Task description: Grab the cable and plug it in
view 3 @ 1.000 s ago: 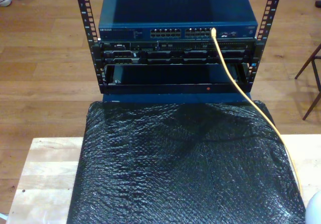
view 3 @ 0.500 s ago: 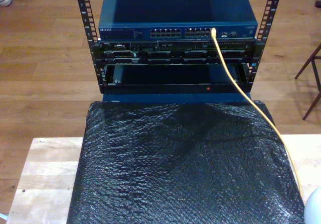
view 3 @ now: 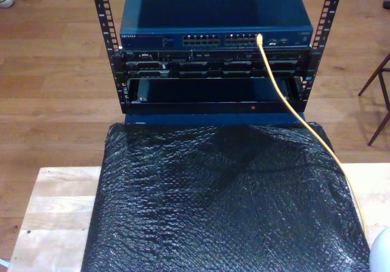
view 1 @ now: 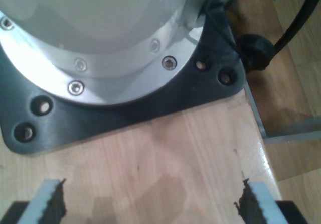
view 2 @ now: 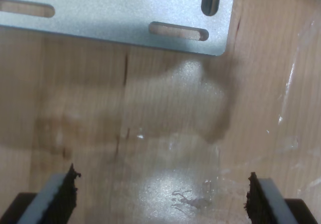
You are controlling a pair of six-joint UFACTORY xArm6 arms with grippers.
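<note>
The yellow-orange cable runs from the exterior view's lower right, across the black mat, up to the blue switch. Its tip sits in a port toward the right of the switch's front. My first gripper is open over bare wood, facing a black base plate under a silver arm base. My second gripper is open over bare wood too, near a slotted metal plate. Nothing is between either pair of fingers.
The switch sits in a black rack with more units and an empty bay below it. A black bubble-wrap mat covers the wooden table. A pale arm part shows at the exterior view's lower right corner. A chair leg stands at the right.
The pale arm part in the exterior view's lower right corner has shifted slightly. The cable and switch have not moved.
</note>
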